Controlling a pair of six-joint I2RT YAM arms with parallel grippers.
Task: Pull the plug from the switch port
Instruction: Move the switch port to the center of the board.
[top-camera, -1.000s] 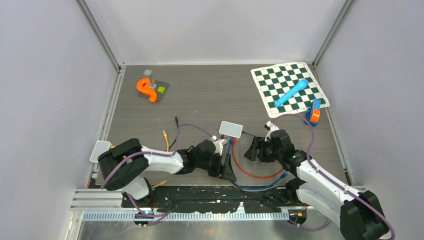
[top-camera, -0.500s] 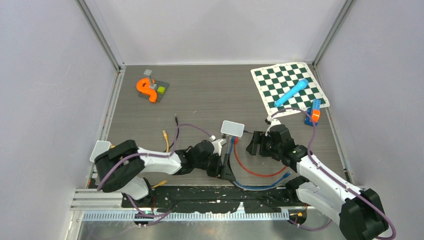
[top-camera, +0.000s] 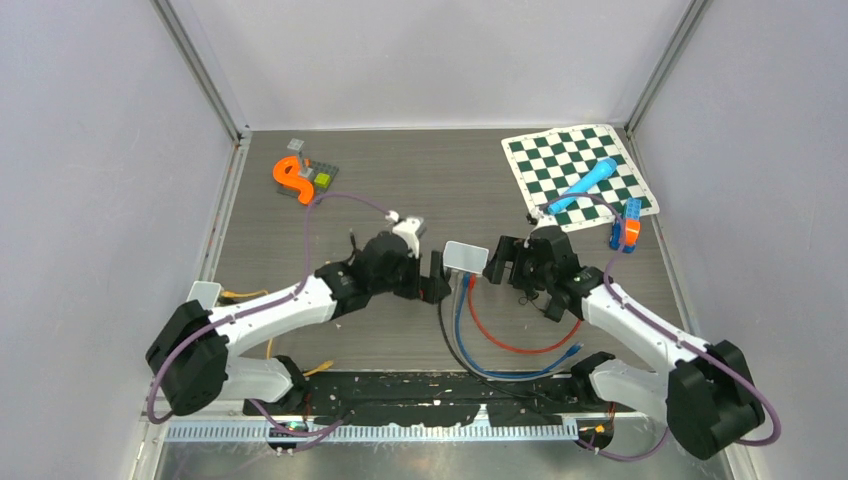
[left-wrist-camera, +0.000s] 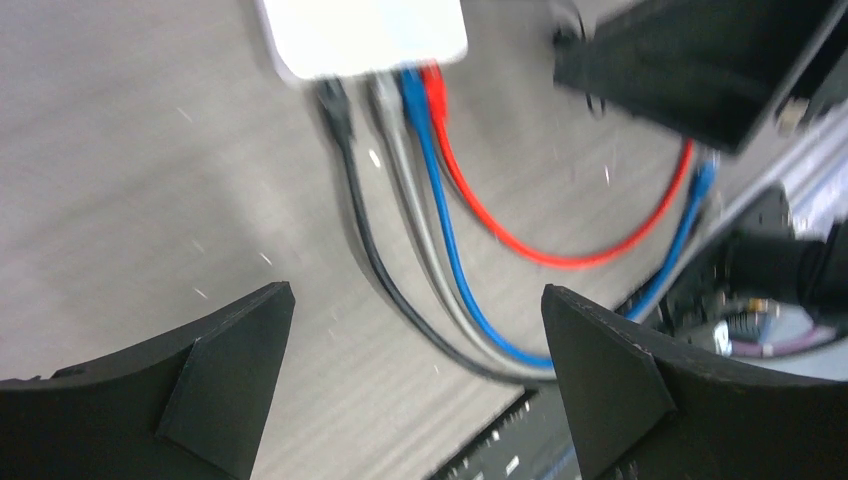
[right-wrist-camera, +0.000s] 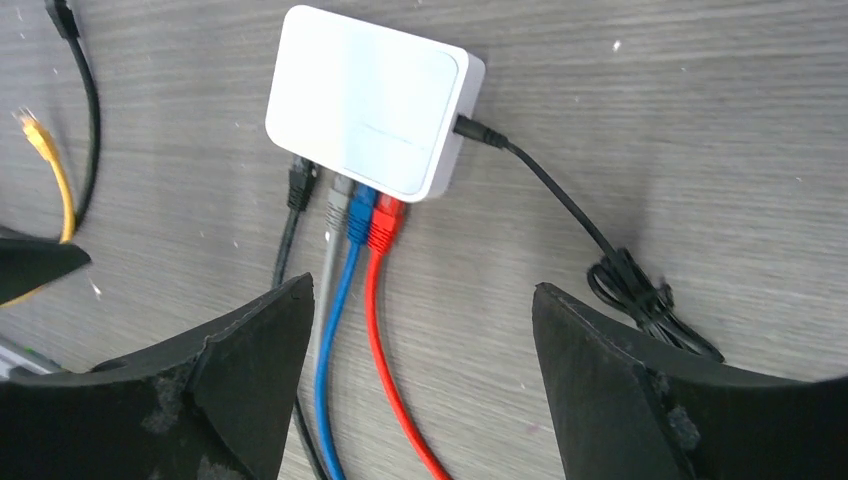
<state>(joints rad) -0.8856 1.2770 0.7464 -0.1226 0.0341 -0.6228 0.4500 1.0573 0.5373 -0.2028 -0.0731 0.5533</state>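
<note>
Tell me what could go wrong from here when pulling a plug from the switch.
1. The left end effector and right end effector are both open and grip nothing, so a pull may drag the unheld switch along instead of freeing a plug.
2. The grey plug, blue plug and red plug sit tight together; a grasp may catch two at once.

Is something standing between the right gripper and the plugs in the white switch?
Nothing visible blocks it. In the right wrist view the open right gripper faces the four plugs at the switch; only their own cables lie between. The black power cord runs off to the side.
</note>
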